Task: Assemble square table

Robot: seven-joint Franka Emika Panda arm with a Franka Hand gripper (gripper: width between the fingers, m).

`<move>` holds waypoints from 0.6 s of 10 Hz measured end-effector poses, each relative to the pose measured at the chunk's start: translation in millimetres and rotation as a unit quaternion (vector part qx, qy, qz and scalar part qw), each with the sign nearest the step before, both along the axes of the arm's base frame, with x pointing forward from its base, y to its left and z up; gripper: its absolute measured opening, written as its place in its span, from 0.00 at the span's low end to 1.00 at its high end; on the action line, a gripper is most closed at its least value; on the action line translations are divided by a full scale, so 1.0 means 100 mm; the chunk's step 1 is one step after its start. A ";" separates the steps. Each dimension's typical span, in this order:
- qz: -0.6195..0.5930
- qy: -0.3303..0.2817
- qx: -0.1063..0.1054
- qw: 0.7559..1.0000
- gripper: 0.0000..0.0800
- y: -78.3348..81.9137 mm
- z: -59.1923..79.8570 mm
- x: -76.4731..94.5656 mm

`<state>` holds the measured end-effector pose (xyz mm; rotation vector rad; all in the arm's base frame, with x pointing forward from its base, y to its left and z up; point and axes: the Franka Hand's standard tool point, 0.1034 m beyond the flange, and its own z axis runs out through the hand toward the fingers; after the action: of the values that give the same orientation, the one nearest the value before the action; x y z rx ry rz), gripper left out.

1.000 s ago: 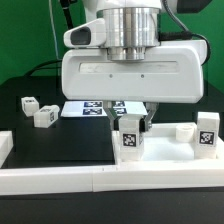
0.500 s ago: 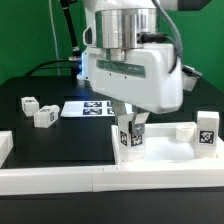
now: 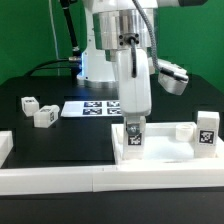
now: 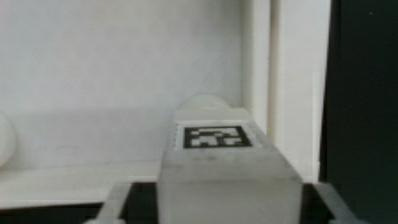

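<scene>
The square table's white panel (image 3: 165, 150) lies at the exterior view's right, and its flat face (image 4: 89, 90) and raised rim (image 4: 278, 60) fill the wrist view. My gripper (image 3: 133, 138) is shut on a short white tagged leg (image 3: 132, 140) that stands upright on the panel near its corner. In the wrist view the leg (image 4: 217, 150) sits between my gripper's (image 4: 222, 212) two fingers, tag facing the camera. A second leg (image 3: 207, 131) stands upright on the panel's near right corner. Two loose legs (image 3: 28, 103) (image 3: 44, 116) lie on the table at the left.
The marker board (image 3: 88, 108) lies flat behind my gripper. A long white border bar (image 3: 60, 177) runs along the front, with a short piece (image 3: 5, 146) at the left. The black table (image 3: 60, 140) shows between them.
My gripper has turned about its vertical axis, from broadside to the exterior camera to edge-on, with the leg held in it. The leg stays at the same spot on the panel.
</scene>
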<state>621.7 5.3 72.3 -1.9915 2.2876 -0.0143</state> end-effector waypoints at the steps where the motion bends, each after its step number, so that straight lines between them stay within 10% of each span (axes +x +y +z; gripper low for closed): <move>1: -0.026 0.001 0.003 1.000 0.36 0.00 0.00 0.00; 6: -0.194 0.004 0.016 0.981 0.38 -0.02 -0.01 0.00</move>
<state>621.9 3.2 71.7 -1.5016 2.6236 -0.0015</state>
